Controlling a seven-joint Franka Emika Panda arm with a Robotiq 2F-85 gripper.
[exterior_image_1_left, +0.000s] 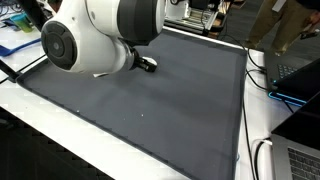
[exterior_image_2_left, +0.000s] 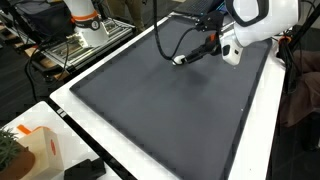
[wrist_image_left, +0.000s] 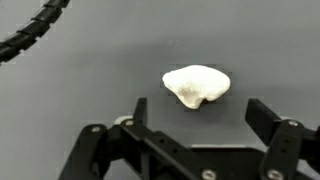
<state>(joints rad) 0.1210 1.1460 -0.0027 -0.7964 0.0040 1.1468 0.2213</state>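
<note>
A small white lumpy object (wrist_image_left: 196, 84) lies on the dark grey mat (wrist_image_left: 80, 90). In the wrist view my gripper (wrist_image_left: 200, 112) is open, its two black fingers standing to either side of the object and just short of it, not touching. In an exterior view the gripper (exterior_image_2_left: 190, 55) hangs low over the far part of the mat (exterior_image_2_left: 160, 100), with the white object (exterior_image_2_left: 177, 60) at its tip. In an exterior view the arm's large white joint (exterior_image_1_left: 95, 35) is beside the gripper (exterior_image_1_left: 147, 63) and the object.
The mat covers a white table (exterior_image_2_left: 70, 112). Black cables (exterior_image_1_left: 262, 75) and a laptop (exterior_image_1_left: 295, 75) lie along one side. Another arm base (exterior_image_2_left: 85, 20) and a metal rack stand beyond the table. A box (exterior_image_2_left: 35, 145) sits at a corner. A black cable (wrist_image_left: 30, 35) crosses the wrist view.
</note>
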